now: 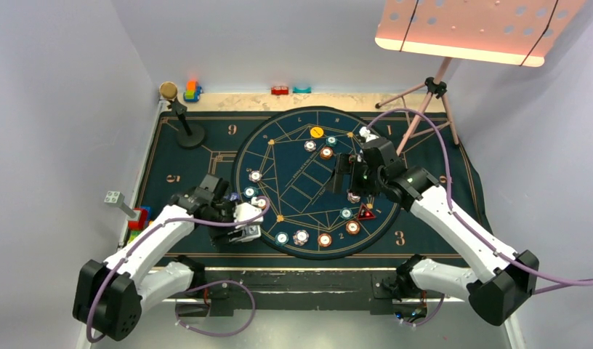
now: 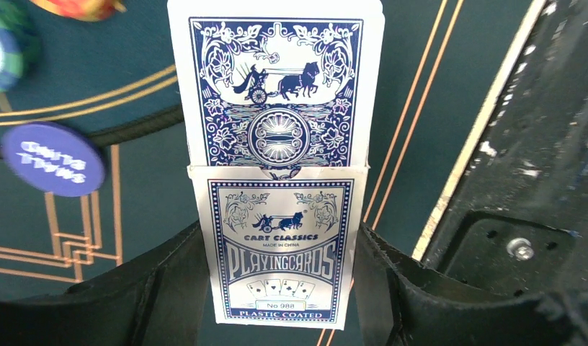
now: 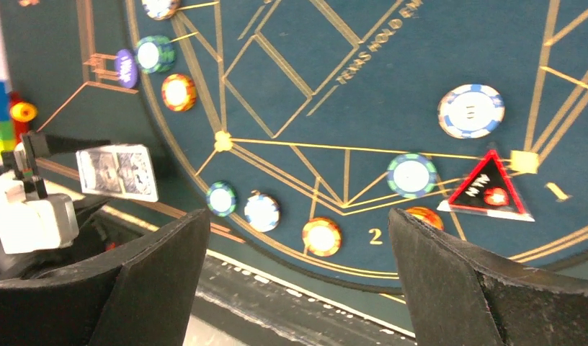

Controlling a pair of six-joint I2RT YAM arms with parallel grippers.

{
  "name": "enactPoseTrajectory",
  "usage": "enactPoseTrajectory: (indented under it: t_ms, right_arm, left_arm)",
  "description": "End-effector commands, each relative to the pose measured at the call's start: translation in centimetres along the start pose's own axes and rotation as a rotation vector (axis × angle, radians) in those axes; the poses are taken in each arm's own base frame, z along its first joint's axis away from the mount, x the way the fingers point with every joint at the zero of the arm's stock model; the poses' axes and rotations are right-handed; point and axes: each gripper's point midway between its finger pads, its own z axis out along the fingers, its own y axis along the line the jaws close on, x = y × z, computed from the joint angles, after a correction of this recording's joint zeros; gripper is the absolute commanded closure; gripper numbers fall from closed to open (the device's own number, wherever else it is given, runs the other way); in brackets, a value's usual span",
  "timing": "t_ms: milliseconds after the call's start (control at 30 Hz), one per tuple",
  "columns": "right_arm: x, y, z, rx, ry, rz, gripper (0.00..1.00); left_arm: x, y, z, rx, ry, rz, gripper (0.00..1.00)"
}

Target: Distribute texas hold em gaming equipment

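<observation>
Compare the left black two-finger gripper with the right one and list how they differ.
Grip: the left black two-finger gripper is shut on a blue-and-white playing card box, a blue-backed card sticking out of its top; the right black two-finger gripper stands wide open, empty.
Place: the left is by the dark green mat's near edge; the right is over the round layout, near the red triangular marker.
Both have black fingers.
</observation>
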Motion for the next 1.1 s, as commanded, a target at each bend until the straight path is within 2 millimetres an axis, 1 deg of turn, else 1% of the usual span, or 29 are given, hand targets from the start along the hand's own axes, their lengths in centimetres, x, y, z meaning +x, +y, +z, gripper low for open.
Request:
enactPoseTrajectory:
  t_ms: [0, 33, 133, 200, 267, 433, 500, 600, 800, 933, 1067]
  right_arm:
    - [-1.1, 4.0, -0.2, -0.201, -0.015, -0.016, 0.02]
    - [-1.0, 5.0, -0.4, -0.258, -0.004, -0.013, 0.02]
    - [-1.0, 8.5, -1.0, -0.448, 0.015, 0.009, 0.02]
    - [-1.1, 10.7, -1.5, -0.557, 0.018, 0.013, 0.02]
    - [-1.4, 12.8, -2.0, -0.645, 0.016, 0.0, 0.02]
    - [-1.6, 18.6, -2.9, -0.835, 0.035, -0.039, 0.02]
    - [-1.6, 20.3, -2.8, -0.883, 0.05, -0.051, 0.02]
    - [-1.4, 22.0, -2.9, -0.954, 0.068, -0.041, 0.02]
    - [-1.2, 23.6, -2.4, -1.017, 0.088, -0.019, 0.02]
    - [-0.9, 24.6, -1.3, -1.024, 0.109, -0.018, 0.02]
    - [0.1, 25.7, 0.0, -1.027, 0.157, -0.016, 0.02]
  left_arm:
    - [-3.6, -0.9, -4.4, 0.032, -0.111, 0.002, 0.64]
    - [-4.5, -0.7, -5.6, 0.025, -0.133, -0.001, 0.65]
    - [-6.5, -0.7, -8.5, 0.031, -0.172, -0.025, 0.7]
    - [-7.8, -0.6, -10.2, 0.043, -0.191, -0.044, 0.72]
    - [-9.0, -0.3, -11.7, 0.047, -0.205, -0.065, 0.76]
    - [-11.8, 1.4, -14.4, 0.028, -0.243, -0.09, 0.78]
    - [-12.7, 1.9, -15.1, 0.022, -0.259, -0.101, 0.78]
    - [-13.5, 2.4, -15.7, 0.015, -0.266, -0.113, 0.78]
    - [-13.8, 2.8, -15.6, 0.009, -0.254, -0.112, 0.78]
    - [-13.8, 2.8, -15.5, 0.007, -0.244, -0.109, 0.79]
    - [-14.1, 2.9, -15.6, -0.001, -0.255, -0.106, 0.79]
